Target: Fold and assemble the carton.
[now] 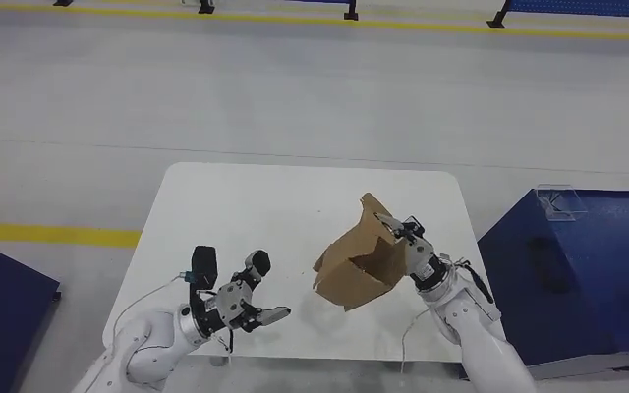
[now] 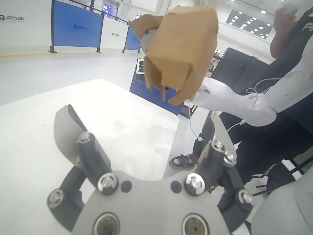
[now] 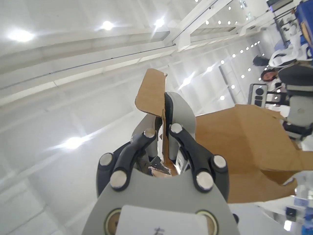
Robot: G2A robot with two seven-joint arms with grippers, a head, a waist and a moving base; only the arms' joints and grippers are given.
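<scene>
Top view overhead, wrist views close, sharing carton [image 1: 359, 260]

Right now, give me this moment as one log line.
carton: part-folded, tilted, held above table | right hand: shut on its flap | left hand: open, empty, near table's robot-side edge

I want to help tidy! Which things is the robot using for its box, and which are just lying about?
For the job: carton, flap pinched in the right hand; left hand, open and empty; white table.
Just around: blue box beside the table; blue fence panels; yellow floor line.
</scene>
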